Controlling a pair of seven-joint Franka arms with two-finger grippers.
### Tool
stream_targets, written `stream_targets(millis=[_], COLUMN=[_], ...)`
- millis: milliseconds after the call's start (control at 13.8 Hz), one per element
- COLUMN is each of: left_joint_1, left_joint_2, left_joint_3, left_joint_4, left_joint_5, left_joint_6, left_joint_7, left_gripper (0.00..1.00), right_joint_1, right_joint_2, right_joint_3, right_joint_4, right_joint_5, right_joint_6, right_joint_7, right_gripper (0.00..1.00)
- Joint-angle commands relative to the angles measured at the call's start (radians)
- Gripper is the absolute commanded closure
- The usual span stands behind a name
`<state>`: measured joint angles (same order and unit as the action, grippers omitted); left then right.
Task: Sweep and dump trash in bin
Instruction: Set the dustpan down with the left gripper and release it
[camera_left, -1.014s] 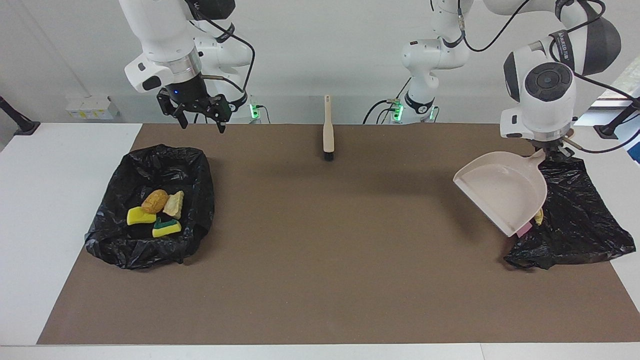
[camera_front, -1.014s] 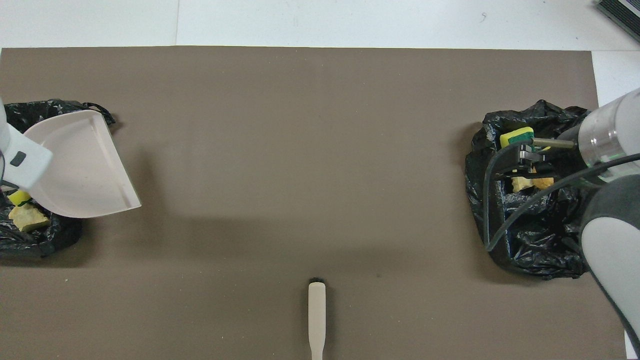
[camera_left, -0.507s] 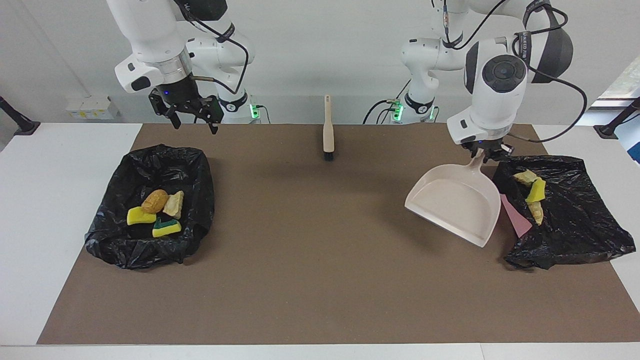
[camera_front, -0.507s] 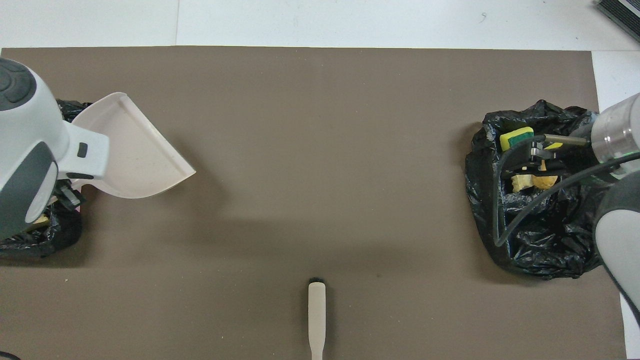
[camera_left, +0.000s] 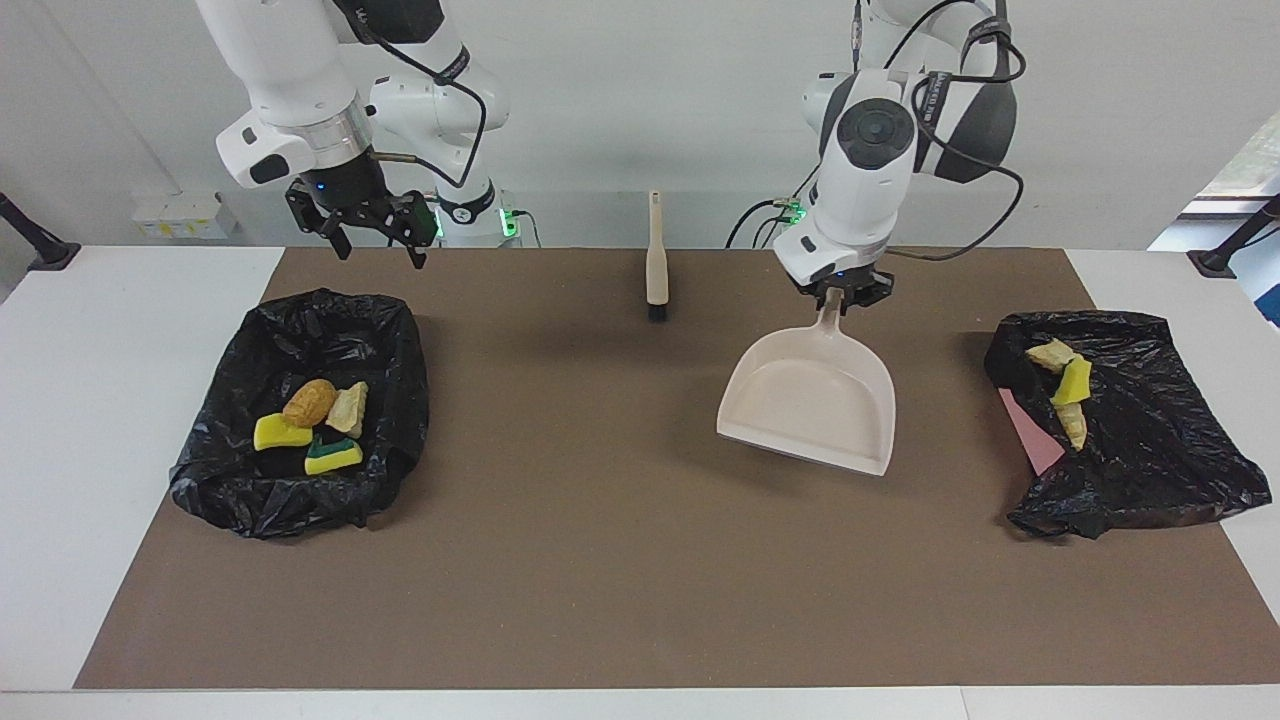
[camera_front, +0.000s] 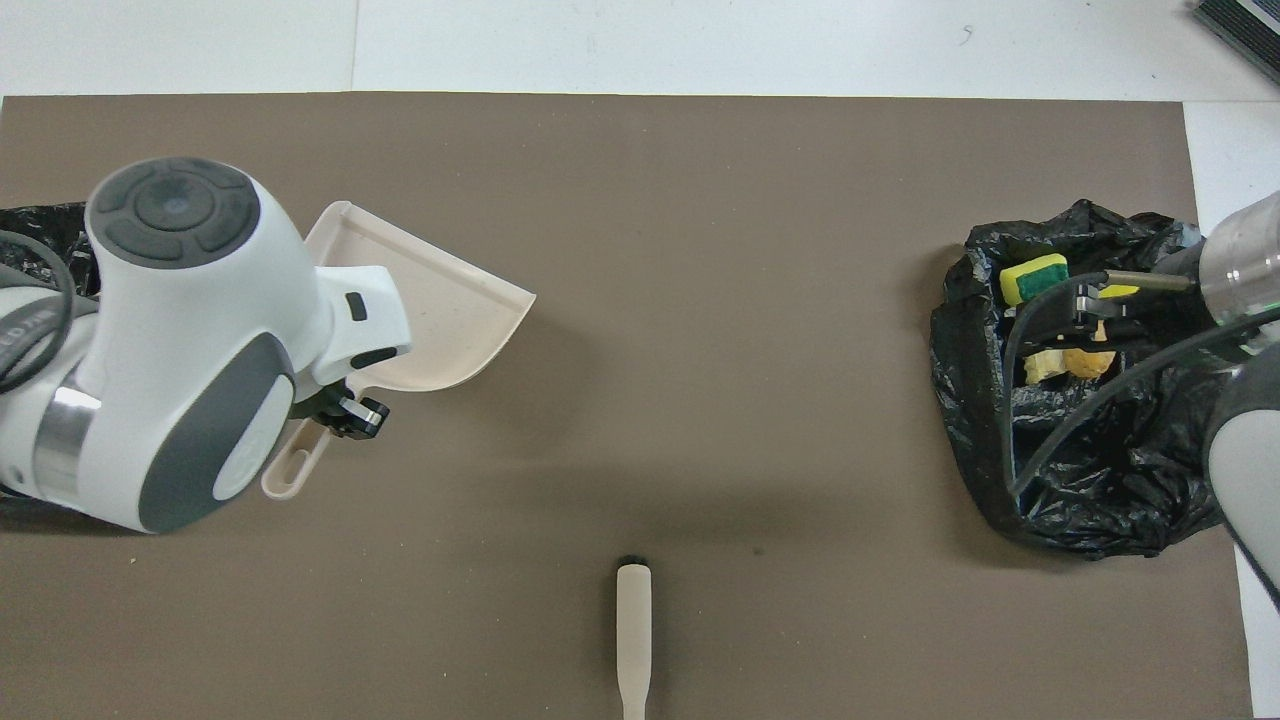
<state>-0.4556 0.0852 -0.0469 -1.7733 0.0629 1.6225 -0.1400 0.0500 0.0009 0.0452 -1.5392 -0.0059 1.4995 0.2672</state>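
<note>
My left gripper (camera_left: 838, 296) is shut on the handle of the beige dustpan (camera_left: 810, 405), holding it well above the mat near the table's middle. The pan (camera_front: 440, 320) looks bare inside, its lip pointing away from the robots. Trash of yellow sponge pieces and tan chunks (camera_left: 1066, 388) lies in the black-lined bin (camera_left: 1150, 460) at the left arm's end. More trash (camera_left: 312, 420) sits in the black-lined bin (camera_left: 300, 500) at the right arm's end. My right gripper (camera_left: 378, 250) hangs open and holds nothing, above that bin.
The beige brush (camera_left: 656, 260) lies on the brown mat near the robots, midway between the arms, bristles pointing away from them (camera_front: 633, 630). A pink flat piece (camera_left: 1030, 430) sticks out at the rim of the bin at the left arm's end.
My left arm has carried the dustpan from over the bin at its end toward the table's middle, uncovering the trash there. My right gripper has drifted slightly outward.
</note>
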Motion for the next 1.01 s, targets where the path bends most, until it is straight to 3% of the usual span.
stream_targets(millis=[0, 362, 652, 869, 941], left_joint_1=[-0.093, -0.184, -0.218, -0.222, -0.221], left_joint_2=[0.039, 0.103, 0.137, 0.14, 0.14], left_joint_3=[0.021, 0.021, 0.018, 0.016, 0.016], left_joint_4=[-0.032, -0.093, -0.156, -0.155, -0.153], left_joint_5=[-0.053, -0.162, -0.256, -0.303, -0.319], left_joint_6=[0.109, 0.328, 0.491, 0.507, 0.51], left_joint_7=[-0.146, -0.292, -0.303, -0.302, -0.29], left_gripper=[1.0, 1.0, 1.0, 1.0, 0.01], right_joint_1=[-0.01, -0.01, -0.01, -0.01, -0.01], right_joint_2=[0.004, 0.004, 0.004, 0.004, 0.004], right_joint_3=[-0.004, -0.004, -0.004, -0.004, -0.004], right_joint_4=[0.008, 0.008, 0.008, 0.008, 0.008], right_joint_5=[0.003, 0.003, 0.004, 0.003, 0.003], right_joint_6=[-0.008, -0.008, -0.008, -0.008, -0.008], right_joint_7=[-0.028, -0.028, -0.028, -0.028, -0.028], right_gripper=[0.0, 0.0, 0.0, 0.0, 0.0])
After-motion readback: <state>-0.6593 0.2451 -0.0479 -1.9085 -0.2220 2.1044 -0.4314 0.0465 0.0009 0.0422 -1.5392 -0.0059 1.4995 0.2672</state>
